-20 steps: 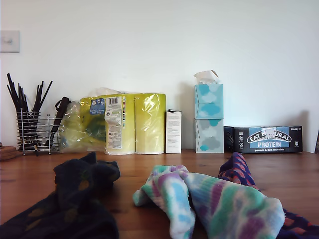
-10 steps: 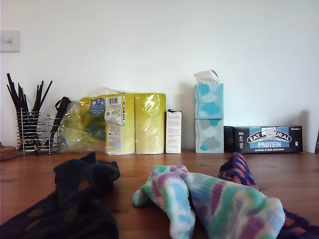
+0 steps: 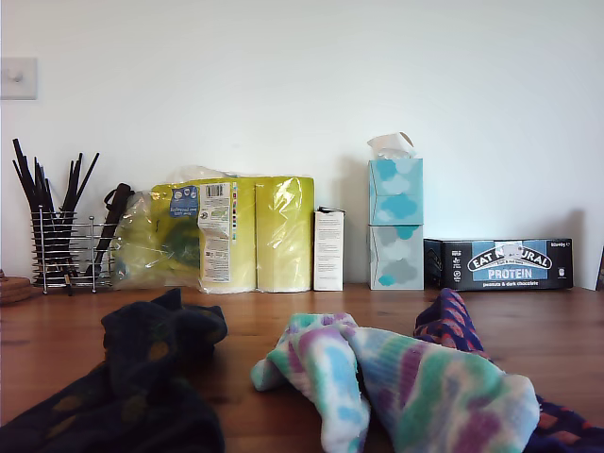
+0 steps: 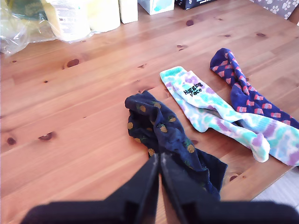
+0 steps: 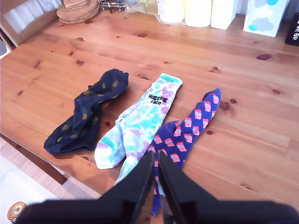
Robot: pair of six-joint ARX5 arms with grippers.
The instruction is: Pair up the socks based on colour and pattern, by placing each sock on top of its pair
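Observation:
Three pairs of socks lie side by side near the wooden table's [image 5: 261,116] front edge. In the second wrist view, the dark navy pair with yellow dots [image 5: 86,114] is crumpled, the pastel tie-dye pair [image 5: 140,119] lies beside it, and the navy-purple pair with orange-red spots [image 5: 187,128] touches the tie-dye one. My second gripper [image 5: 155,156] hovers shut over the tie-dye and purple socks' lower ends. My first gripper [image 4: 159,161] is shut above the dark navy pair [image 4: 161,128], with the tie-dye pair [image 4: 210,109] and purple pair [image 4: 243,88] beyond it. Neither gripper shows in the exterior view.
Along the back wall stand a wire holder of black utensils [image 3: 61,245], a yellow pack of paper rolls [image 3: 226,234], a small white box [image 3: 328,250], stacked tissue boxes [image 3: 395,222] and a protein bar box [image 3: 505,264]. Wooden coasters [image 5: 77,9] sit at a far corner.

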